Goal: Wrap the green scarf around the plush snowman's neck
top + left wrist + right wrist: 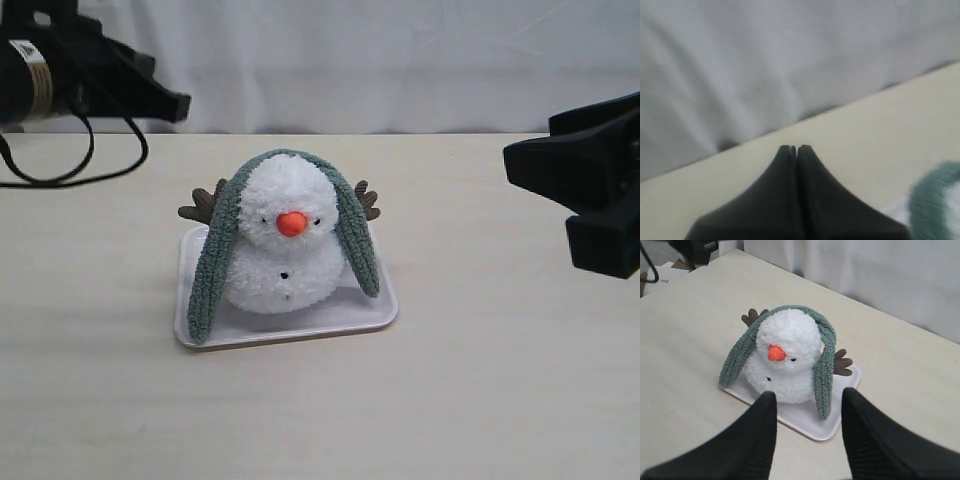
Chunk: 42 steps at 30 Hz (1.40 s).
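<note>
One plush snowman [283,262], one green scarf [212,272], one tray [335,318]; left claw [796,149] pinched closed, right claw [809,394] spread.

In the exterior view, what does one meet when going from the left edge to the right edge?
Left tool → left hanging end of the green scarf → orange nose of the plush snowman → right hanging end of the scarf → right tool.
</note>
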Available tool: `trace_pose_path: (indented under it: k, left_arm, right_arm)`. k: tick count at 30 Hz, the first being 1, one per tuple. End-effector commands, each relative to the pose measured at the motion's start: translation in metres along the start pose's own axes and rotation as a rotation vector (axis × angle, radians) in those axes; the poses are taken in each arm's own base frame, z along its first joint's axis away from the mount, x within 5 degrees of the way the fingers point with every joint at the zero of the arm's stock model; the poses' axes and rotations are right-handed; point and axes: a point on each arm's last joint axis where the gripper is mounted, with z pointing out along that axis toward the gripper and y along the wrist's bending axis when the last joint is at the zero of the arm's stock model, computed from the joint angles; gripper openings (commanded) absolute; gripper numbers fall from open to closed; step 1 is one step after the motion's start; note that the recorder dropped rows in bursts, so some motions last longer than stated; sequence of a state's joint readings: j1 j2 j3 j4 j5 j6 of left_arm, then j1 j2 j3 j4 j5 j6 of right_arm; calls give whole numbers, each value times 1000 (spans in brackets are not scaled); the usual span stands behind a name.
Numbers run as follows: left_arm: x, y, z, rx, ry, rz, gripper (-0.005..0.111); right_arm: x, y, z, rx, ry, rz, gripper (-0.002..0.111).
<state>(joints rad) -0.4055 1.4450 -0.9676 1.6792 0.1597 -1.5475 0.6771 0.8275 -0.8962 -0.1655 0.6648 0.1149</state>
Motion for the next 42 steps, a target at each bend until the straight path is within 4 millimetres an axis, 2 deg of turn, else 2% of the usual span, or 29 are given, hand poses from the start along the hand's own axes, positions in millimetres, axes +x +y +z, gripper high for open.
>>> trace_pose_path:
  k: [1, 2, 3, 4, 5, 6, 7, 8, 9, 11, 13, 18, 25, 31, 42]
  left_arm:
    - [-6, 51, -10, -539, 115, 225, 0]
    - [-4, 58, -9, -594, 168, 282, 0]
    - [8, 74, -2, -615, 312, 325, 0]
    - [16, 79, 2, -582, 395, 293, 0]
    - [35, 90, 15, -449, 551, 119, 0]
    - [41, 93, 21, -357, 603, 80, 0]
    - [55, 92, 33, -100, 666, -25, 0]
    - [59, 90, 36, 7, 660, -54, 0]
    - [56, 77, 40, 263, 570, -107, 0]
    - [38, 54, 39, 552, 369, -148, 0]
    - [25, 37, 40, 649, 245, -96, 0]
    - [18, -15, 49, 669, 177, 126, 0]
    - [15, -50, 54, 601, 128, 366, 0]
    - [26, -52, 67, 548, 154, 390, 0]
    - [51, -58, 86, 570, 230, 407, 0]
  right_arm:
    - [1, 0, 0, 5, -3, -11, 41]
    - [1, 0, 0, 5, -3, -11, 41]
    - [1, 0, 0, 2, -3, -8, 41]
    - [1, 0, 0, 2, -3, -8, 41]
    - [2, 0, 0, 4, 1, -10, 40]
    - [2, 0, 0, 4, 4, -10, 38]
    - [4, -1, 0, 13, 25, -18, 27]
    - [6, -2, 0, 24, 40, -30, 21]
    - [10, -4, 2, 43, 56, -55, 4]
    - [16, -4, 6, 50, 79, -60, 4]
    - [19, -4, 8, 49, 88, -59, 4]
    - [18, -3, 9, 45, 68, -60, 4]
    - [19, -2, 9, 37, 69, -49, 4]
    - [19, -2, 9, 37, 69, -49, 4]
    - [19, -2, 9, 36, 71, -47, 4]
